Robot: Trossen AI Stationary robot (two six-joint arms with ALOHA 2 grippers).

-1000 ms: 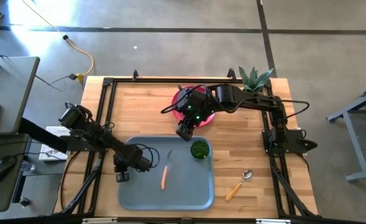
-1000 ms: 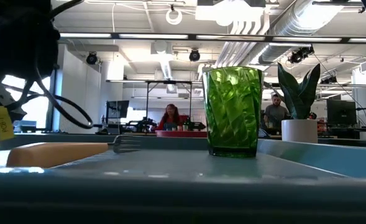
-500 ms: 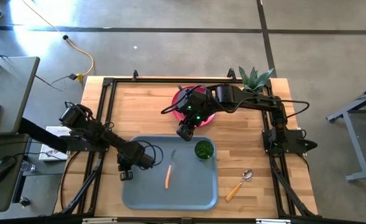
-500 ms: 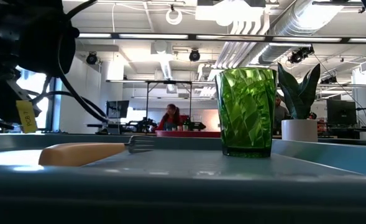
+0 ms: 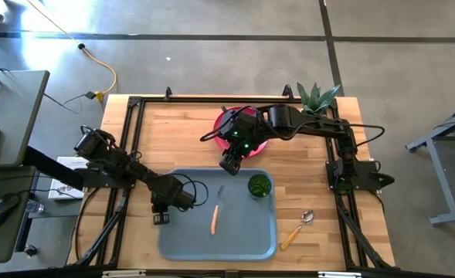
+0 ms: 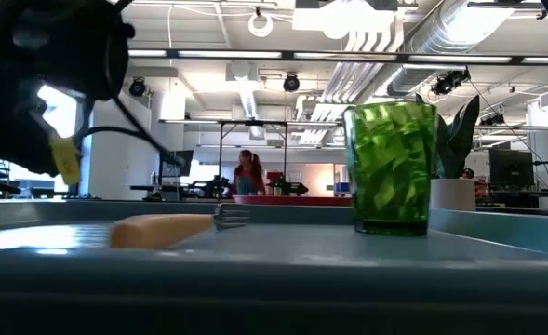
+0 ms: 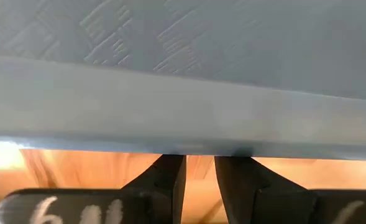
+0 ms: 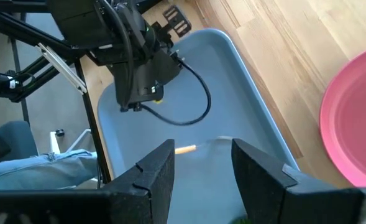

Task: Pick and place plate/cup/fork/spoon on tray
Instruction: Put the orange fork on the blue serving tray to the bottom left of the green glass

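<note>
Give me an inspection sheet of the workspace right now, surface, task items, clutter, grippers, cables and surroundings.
Surface: wooden table, black frame rails.
Tray: near edge, holding the cup upright and the fork lying flat.
Plate: on the table beyond the tray, partly under the right arm.
Spoon: on the table beside the tray.
Clutter: potted plant at the far corner.
Left gripper: at the tray's edge, fingers nearly closed on its rim.
Right gripper: open, between plate and tray.
Cables: black loops on both arms; yellow cord on the floor.
Surroundings: a person in the room behind.
</note>
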